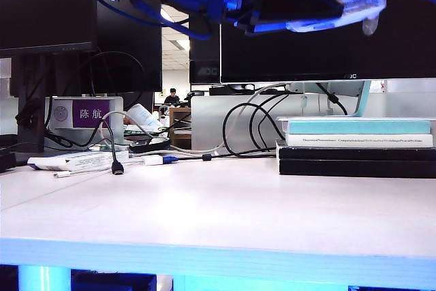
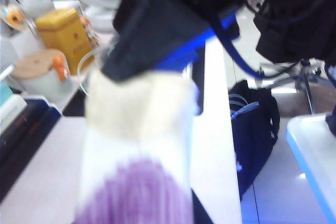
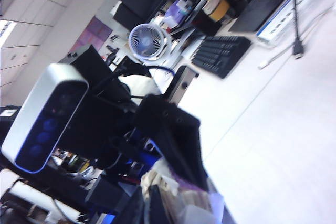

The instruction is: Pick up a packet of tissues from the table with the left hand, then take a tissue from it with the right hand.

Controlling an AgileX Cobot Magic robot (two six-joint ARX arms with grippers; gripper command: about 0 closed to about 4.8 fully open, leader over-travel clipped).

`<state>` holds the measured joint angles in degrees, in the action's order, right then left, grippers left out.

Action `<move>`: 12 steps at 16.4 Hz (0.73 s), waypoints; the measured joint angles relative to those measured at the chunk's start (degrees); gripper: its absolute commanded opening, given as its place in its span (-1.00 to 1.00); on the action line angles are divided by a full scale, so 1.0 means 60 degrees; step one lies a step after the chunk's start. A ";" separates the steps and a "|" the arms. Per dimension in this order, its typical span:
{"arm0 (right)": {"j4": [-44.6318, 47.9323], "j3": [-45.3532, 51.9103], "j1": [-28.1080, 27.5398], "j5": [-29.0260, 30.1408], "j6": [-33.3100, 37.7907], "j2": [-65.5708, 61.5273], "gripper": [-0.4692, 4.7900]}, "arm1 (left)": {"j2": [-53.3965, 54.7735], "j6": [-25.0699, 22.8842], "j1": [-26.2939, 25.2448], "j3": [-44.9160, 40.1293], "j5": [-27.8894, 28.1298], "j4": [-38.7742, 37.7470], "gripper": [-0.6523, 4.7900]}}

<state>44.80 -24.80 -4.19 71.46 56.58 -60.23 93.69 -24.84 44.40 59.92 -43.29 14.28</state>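
I hold the packet of tissues (image 2: 137, 145) clamped in the left gripper (image 1: 300, 15) high above the worktop (image 1: 225, 202), the right gripper (image 3: 152, 203) pinched on the tissue (image 3: 181, 200); next, draw it clear.

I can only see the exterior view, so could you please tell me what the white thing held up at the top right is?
Observer: The left wrist view shows that it is a soft white plastic packet of tissues with a purple label.
Operator: Thank you. Is the right claw on it?
Observer: Yes. In that view the dark right claw is shut on the cream-white tissue at the packet's far end.
Operator: And the left claw?
Observer: In the right wrist view the bulky black left claw grips the crinkly packet, well above the pale table.
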 measured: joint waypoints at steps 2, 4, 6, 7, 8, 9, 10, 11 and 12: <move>-0.0007 0.0004 -0.0401 -0.0084 -0.0124 0.0004 -0.84 | 0.0000 -0.0255 -0.0007 0.0022 0.0004 -0.0543 -0.12; 0.0120 -0.0029 -0.0452 -0.0390 -0.0157 0.0004 -0.84 | 0.0011 -0.0353 -0.0011 -0.0062 0.0000 -0.1045 -0.12; 0.0015 -0.0029 -0.0412 -0.0393 -0.0164 0.0007 -0.84 | 0.0040 -0.0412 -0.0007 -0.0066 -0.0004 -0.1056 0.01; -0.0087 -0.0029 -0.0372 -0.0393 -0.0168 0.0007 -0.84 | 0.0036 -0.0426 -0.0011 -0.0051 0.0004 -0.0965 1.00; -0.0240 -0.0029 -0.0364 -0.0408 -0.0164 0.0007 -0.84 | 0.0036 -0.0426 0.0000 -0.0051 0.0452 -0.0714 1.00; -0.0310 -0.0029 -0.0364 -0.0401 -0.0160 0.0007 -0.84 | 0.0036 -0.0437 -0.0004 -0.0051 0.0809 -0.0637 1.00; -0.0353 -0.0025 -0.0361 -0.0390 -0.0160 0.0007 -0.84 | 0.0036 -0.0430 -0.0011 -0.0047 0.1053 -0.0597 1.00; -0.0375 -0.0025 -0.0361 -0.0317 -0.0102 0.0007 -0.84 | 0.0036 -0.0419 -0.0007 -0.0051 0.1996 -0.0565 1.00; -0.0375 -0.0025 -0.0361 -0.0226 -0.0036 0.0007 -0.84 | 0.0036 -0.0412 -0.0007 -0.0051 0.2317 -0.0484 1.00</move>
<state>42.54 -24.95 -6.35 70.11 56.36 -60.18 93.91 -27.31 44.36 59.61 -29.39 11.38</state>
